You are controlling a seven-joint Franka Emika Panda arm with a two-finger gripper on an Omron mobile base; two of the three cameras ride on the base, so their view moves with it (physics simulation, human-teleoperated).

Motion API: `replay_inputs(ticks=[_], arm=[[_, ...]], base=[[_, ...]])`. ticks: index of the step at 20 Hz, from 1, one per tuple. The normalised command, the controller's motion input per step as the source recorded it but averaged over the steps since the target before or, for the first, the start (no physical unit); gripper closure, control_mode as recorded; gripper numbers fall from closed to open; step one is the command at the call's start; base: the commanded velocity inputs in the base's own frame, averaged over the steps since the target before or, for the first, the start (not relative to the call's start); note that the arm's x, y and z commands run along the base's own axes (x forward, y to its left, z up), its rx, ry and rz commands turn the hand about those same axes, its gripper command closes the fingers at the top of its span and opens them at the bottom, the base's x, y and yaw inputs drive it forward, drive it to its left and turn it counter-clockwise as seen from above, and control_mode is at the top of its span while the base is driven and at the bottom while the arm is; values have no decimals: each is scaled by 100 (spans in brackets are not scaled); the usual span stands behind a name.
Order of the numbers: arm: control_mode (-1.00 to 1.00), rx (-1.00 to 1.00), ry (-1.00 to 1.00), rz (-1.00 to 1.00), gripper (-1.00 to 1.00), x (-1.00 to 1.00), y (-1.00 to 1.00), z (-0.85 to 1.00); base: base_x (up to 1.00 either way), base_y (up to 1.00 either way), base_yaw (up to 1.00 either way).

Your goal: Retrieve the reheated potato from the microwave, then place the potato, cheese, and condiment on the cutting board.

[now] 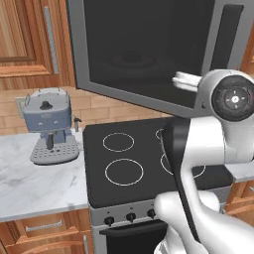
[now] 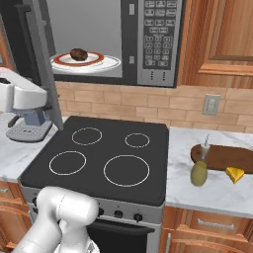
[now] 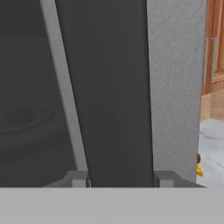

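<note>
Potato (image 2: 78, 54) on plate (image 2: 111, 64) inside open microwave (image 2: 157, 44); jaws around door (image 3: 113, 96) handle.

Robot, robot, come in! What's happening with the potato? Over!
Fingers wide open, straddling the open microwave door's handle. Potato on its plate inside the microwave, untouched. Door between hand and potato.

microwave (image 2: 148, 39): grey matt steel, dark glass door; counter (image 1: 34, 183): pale veined marble; cutting board (image 2: 232, 157): dark wood; stove (image 2: 99, 158): smooth black top
</note>
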Motion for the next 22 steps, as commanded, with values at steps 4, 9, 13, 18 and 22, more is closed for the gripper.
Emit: replay_inputs(ticks=[4,9,13,18,22], arm=[[-100,3,0,-15,-100,-13,17,0],[-100,14,-1,-3,-100,-54,0,0],[-100,18,-2,1,-100,-55,0,0],[-100,27,-6,12,-100,-36,0,5],[-100,37,-4,23,-100,-13,-2,13]], base=[[0,0,0],[0,0,0],[0,0,0],[0,0,0],[0,0,0]])
